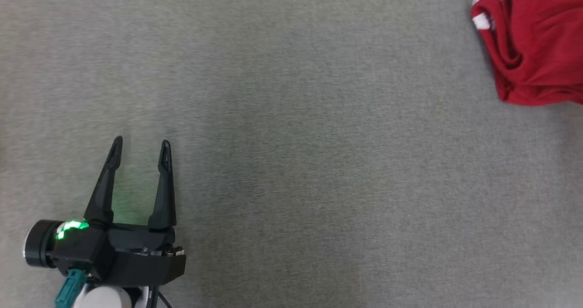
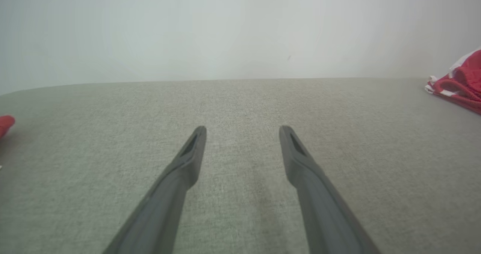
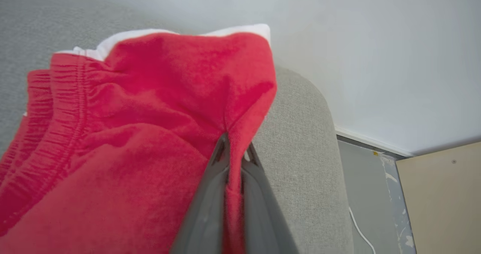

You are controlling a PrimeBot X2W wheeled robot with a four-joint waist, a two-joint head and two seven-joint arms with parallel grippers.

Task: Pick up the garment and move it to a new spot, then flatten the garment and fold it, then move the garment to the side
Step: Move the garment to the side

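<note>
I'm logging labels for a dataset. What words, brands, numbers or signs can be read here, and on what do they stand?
None can be read.
The garment is red cloth with white trim, with no tag or print showing.
The left gripper carries no lettering.
The grey surface is unmarked.

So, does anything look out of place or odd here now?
Nothing is damaged. The red garment lies folded in a bundle near a corner of the grey surface, one fold pinched in the shut right gripper. A small red thing at the left wrist view's left edge is unidentifiable.
</note>
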